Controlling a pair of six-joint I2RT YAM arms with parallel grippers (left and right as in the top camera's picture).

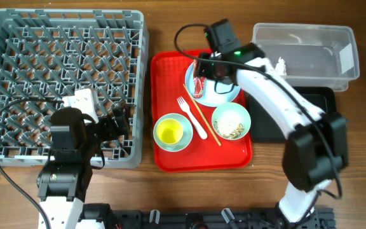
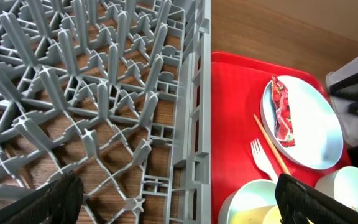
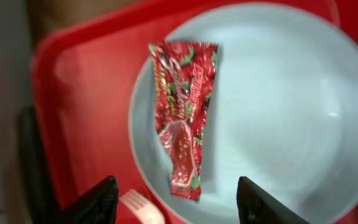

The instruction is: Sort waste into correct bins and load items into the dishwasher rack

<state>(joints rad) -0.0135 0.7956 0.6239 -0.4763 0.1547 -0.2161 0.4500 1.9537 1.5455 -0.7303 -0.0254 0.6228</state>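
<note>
The red snack wrapper [image 1: 199,86] lies on the pale blue plate [image 1: 226,95] on the red serving tray [image 1: 170,152]. My right gripper [image 1: 204,70] is open just above the wrapper [image 3: 182,118], its fingers [image 3: 179,202] straddling the wrapper's end over the plate [image 3: 278,106]. My left gripper [image 1: 116,124] is open and empty [image 2: 179,205] over the front right corner of the grey rack [image 1: 62,83]. On the tray lie the white fork [image 1: 192,117] and chopsticks [image 1: 202,114]. One bowl [image 1: 172,132] holds the yellow cup. The other bowl [image 1: 231,122] holds food scraps.
The clear tub [image 1: 304,48] stands at the back right, a small white wad [image 1: 280,65] at its near left corner. The black tray [image 1: 323,102] lies in front of the tub, partly under my right arm. The rack's wall [image 2: 194,124] runs beside the red tray [image 2: 235,124].
</note>
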